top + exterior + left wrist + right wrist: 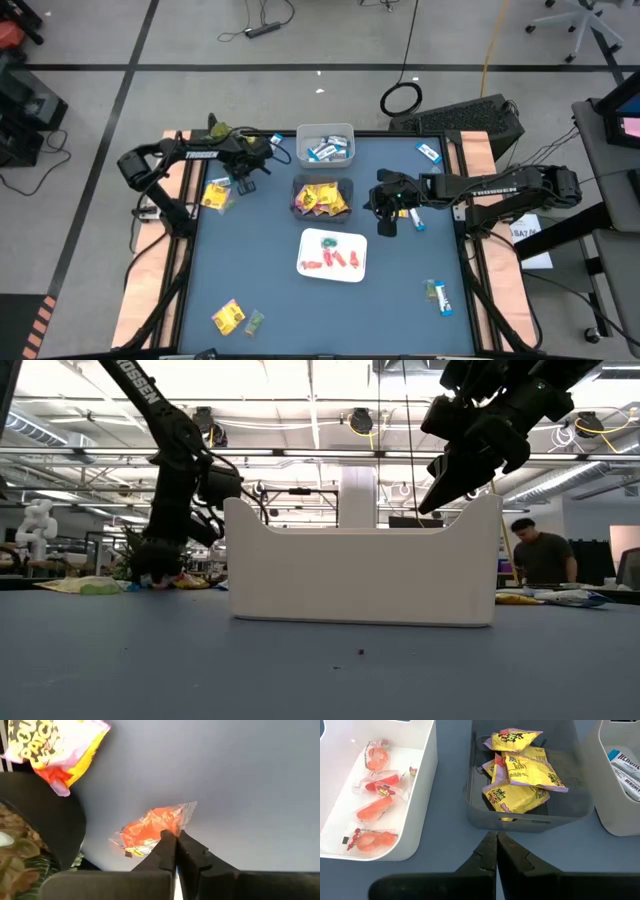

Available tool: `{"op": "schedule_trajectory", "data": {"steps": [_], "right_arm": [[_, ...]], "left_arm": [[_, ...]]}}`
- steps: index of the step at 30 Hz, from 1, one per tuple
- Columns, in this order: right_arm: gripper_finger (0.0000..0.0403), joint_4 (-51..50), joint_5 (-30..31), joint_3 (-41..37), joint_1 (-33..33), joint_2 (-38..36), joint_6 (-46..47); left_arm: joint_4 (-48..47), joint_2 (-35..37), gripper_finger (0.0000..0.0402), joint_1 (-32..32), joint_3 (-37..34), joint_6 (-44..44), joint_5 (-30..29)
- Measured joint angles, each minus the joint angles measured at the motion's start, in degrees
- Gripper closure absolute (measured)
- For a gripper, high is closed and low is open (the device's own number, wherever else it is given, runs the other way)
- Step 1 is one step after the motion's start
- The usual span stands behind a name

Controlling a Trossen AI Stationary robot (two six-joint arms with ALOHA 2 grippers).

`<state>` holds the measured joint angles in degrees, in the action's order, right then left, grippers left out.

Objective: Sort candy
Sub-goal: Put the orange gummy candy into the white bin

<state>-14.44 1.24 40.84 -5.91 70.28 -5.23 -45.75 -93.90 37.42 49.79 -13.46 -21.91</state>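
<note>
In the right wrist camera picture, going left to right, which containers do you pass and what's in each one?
White tray holding red wrapped candies → dark bin holding yellow candy packets → white bin holding blue-and-white bars.

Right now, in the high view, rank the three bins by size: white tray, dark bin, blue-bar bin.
1. White tray, clearly the largest.
2. Dark bin and blue-bar bin look about alike; I can't rank them.

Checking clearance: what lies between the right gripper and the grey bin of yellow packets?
Only bare blue table, per the right wrist view, between the right gripper and grey bin.
</note>
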Motion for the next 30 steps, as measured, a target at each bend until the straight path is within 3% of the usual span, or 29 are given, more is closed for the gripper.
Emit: {"op": "schedule_trajectory", "data": {"steps": [10, 16, 22, 30], "right_arm": [[0.0403, -0.1, 0.1, 0.0, 0.0, 0.0, 0.0], [0.0403, -0.2, 0.1, 0.0, 0.0, 0.0, 0.0], [0.0403, 0.1, 0.1, 0.0, 0.0, 0.0, 0.0], [0.0403, -2.3, 0.2, 0.0, 1.6, 0.0, 2.7]], "left_arm": [[-2.6, 8.7, 0.0399, -11.3, 2.3, 2.9, 1.5], [-1.3, 17.5, 0.0399, -20.0, 2.4, 7.9, 14.9], [10.0, 20.4, 0.04, -31.7, 2.4, 13.8, 21.8], [28.5, 17.4, 0.04, -42.5, 2.5, 14.7, 27.4]]}}
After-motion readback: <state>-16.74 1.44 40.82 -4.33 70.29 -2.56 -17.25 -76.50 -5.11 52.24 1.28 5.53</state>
